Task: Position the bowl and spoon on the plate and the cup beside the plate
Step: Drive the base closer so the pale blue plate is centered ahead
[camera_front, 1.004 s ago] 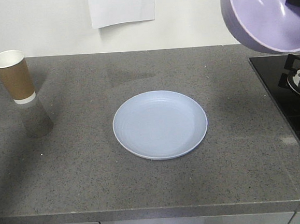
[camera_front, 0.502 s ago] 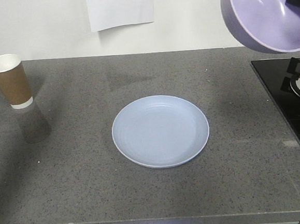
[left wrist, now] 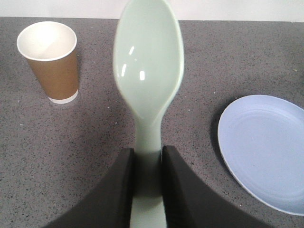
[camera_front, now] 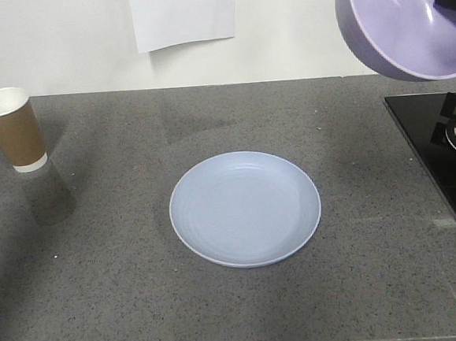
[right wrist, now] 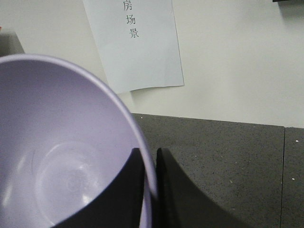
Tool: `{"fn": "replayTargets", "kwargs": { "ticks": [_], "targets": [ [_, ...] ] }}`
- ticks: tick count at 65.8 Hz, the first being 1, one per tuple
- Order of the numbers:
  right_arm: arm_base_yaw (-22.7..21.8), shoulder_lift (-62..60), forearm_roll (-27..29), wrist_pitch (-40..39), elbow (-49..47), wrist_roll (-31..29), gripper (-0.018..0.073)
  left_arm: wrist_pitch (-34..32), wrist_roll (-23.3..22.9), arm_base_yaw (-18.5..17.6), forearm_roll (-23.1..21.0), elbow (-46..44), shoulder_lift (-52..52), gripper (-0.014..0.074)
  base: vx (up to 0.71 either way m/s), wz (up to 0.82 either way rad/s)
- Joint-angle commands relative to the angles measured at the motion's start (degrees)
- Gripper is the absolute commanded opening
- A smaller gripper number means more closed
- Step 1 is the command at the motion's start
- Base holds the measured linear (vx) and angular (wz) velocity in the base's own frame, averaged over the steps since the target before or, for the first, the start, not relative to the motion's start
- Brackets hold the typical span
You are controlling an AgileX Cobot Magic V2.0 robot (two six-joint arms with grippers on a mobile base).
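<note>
The left gripper was clamped on the handle of the spoon, with the cup ahead-left of its jaws and the plate to their right. The right gripper pinched the rim of the bowl, which filled the space left of its jaws. So thin an edge grip could let the tilted bowl pivot or slip while being lowered and land off the plate. The sheet on the wall beyond read "房场景".

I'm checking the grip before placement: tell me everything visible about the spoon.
The spoon is pale mint green, glossy like plastic, with an oval head and short thick handle. The left gripper is shut on the handle, one finger each side. It is held clear of the grey countertop, hollow side toward the wrist camera, touching neither cup nor plate.
</note>
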Motion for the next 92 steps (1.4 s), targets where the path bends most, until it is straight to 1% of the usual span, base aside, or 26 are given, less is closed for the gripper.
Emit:
{"fn": "replayTargets", "kwargs": {
  "ticks": [1,92],
  "targets": [
    [0.10,-1.07,2.56,-2.01,-1.89,-0.60,-0.0010,-3.34,-0.17,-0.28,-0.99,-1.36,-1.09,-0.0006,0.04,0.00],
    [0.10,-1.07,2.56,-2.01,-1.89,-0.60,-0.0010,-3.34,-0.17,-0.28,-0.99,-1.36,-1.09,-0.0006,0.03,0.00]
  ]
}}
